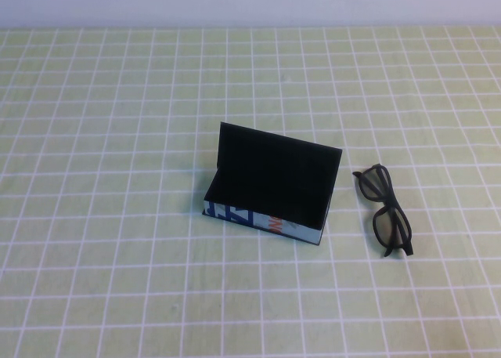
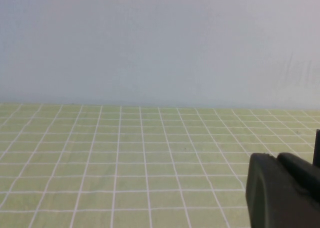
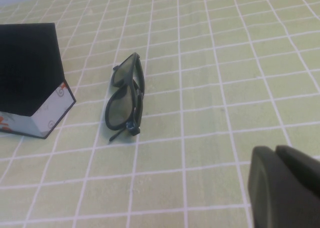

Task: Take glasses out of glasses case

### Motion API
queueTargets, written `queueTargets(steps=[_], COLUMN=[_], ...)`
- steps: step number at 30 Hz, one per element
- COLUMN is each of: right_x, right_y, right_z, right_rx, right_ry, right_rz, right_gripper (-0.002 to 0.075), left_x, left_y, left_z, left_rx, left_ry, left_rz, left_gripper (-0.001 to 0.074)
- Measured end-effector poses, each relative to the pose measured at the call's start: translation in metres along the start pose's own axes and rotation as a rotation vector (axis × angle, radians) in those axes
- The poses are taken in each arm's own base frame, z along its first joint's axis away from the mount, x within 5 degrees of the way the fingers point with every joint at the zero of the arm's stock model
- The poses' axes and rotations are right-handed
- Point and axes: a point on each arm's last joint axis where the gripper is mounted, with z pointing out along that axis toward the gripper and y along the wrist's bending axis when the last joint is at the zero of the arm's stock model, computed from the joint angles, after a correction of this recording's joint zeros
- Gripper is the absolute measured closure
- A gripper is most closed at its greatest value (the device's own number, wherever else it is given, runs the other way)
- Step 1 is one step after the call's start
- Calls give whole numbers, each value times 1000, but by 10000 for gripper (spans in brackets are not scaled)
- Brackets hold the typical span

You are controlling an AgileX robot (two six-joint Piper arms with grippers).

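The glasses case [image 1: 270, 187] stands in the middle of the table with its black lid raised, its printed pale front side facing the robot. The black glasses [image 1: 385, 210] lie folded on the cloth just right of the case, apart from it. In the right wrist view the glasses [image 3: 126, 96] lie beside a corner of the case [image 3: 31, 81], and my right gripper [image 3: 275, 149] hangs well away from both, shut and holding nothing. My left gripper [image 2: 276, 157] is shut too, over bare cloth, with just an edge of the case's lid in its view. Neither arm shows in the high view.
A pale green cloth with a white grid [image 1: 117, 256] covers the table. A plain light wall [image 1: 250, 1] runs along the far edge.
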Motion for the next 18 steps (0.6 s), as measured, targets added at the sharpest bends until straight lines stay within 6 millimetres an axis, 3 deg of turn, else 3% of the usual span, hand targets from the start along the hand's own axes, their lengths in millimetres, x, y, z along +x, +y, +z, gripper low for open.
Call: queueTargets(steps=[9,18], right_x=[0,0], right_y=[0,0], right_z=[0,0], right_rx=[-1,-1], right_ry=[0,0], right_rz=[4,4], right_gripper=[743,743], left_x=[0,-6], left_y=[0,2], left_z=[0,0], left_rx=[-2,-22], left_ry=[0,-49], left_rz=[2,146], left_gripper=[739,739])
